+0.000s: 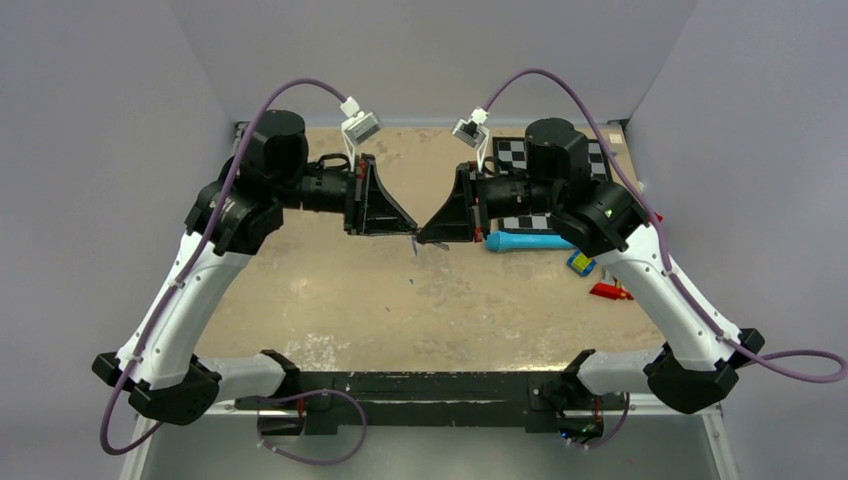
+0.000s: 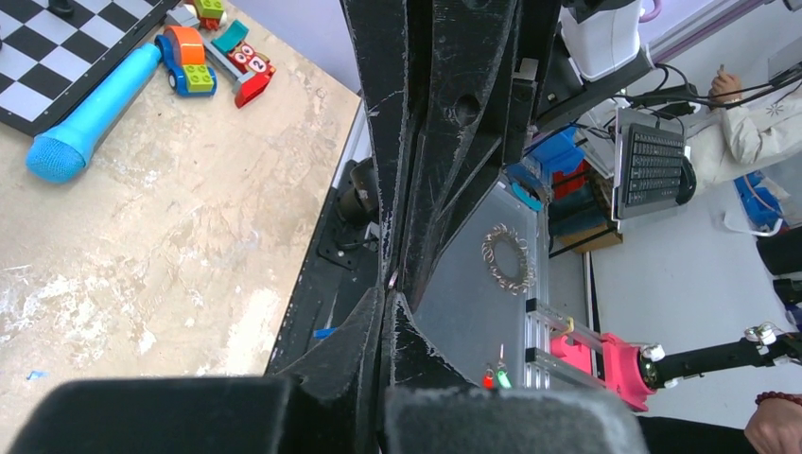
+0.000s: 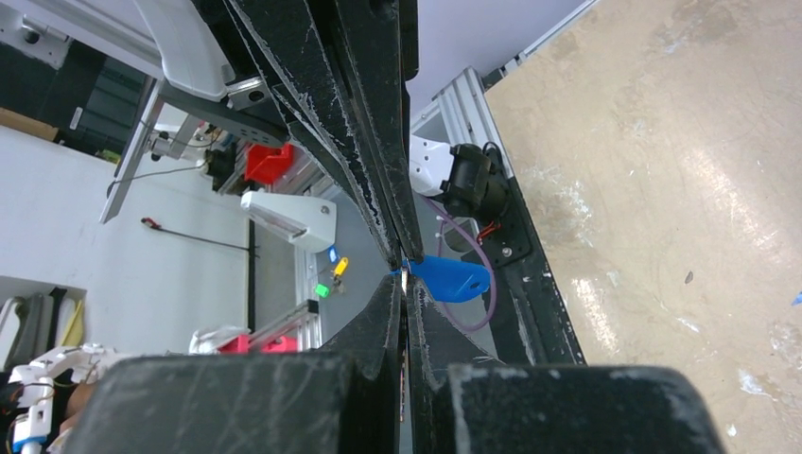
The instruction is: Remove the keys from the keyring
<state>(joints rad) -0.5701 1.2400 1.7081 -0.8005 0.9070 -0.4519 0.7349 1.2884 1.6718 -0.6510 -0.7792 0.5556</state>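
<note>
Both grippers meet tip to tip in mid-air over the middle of the table (image 1: 330,300). My right gripper (image 1: 424,238) (image 3: 404,282) is shut on a thin sliver of the keys' metal. The bright blue oval piece (image 3: 454,278) hangs just past its tips. My left gripper (image 1: 410,232) (image 2: 390,289) is shut too. A tiny grey metal bit (image 2: 392,279) is pinched at its very tips. Key and keyring cannot be told apart at this size. From above, the bunch is only a small dark speck (image 1: 415,243) under the tips.
A long light-blue tube-shaped tool (image 1: 523,241) (image 2: 90,113) lies right of the grippers, beside a chessboard (image 1: 520,155) (image 2: 47,57). A small blue-and-yellow block (image 1: 580,263) and a red piece (image 1: 610,292) sit near the right arm. Coloured toy blocks (image 2: 186,61) lie by the board.
</note>
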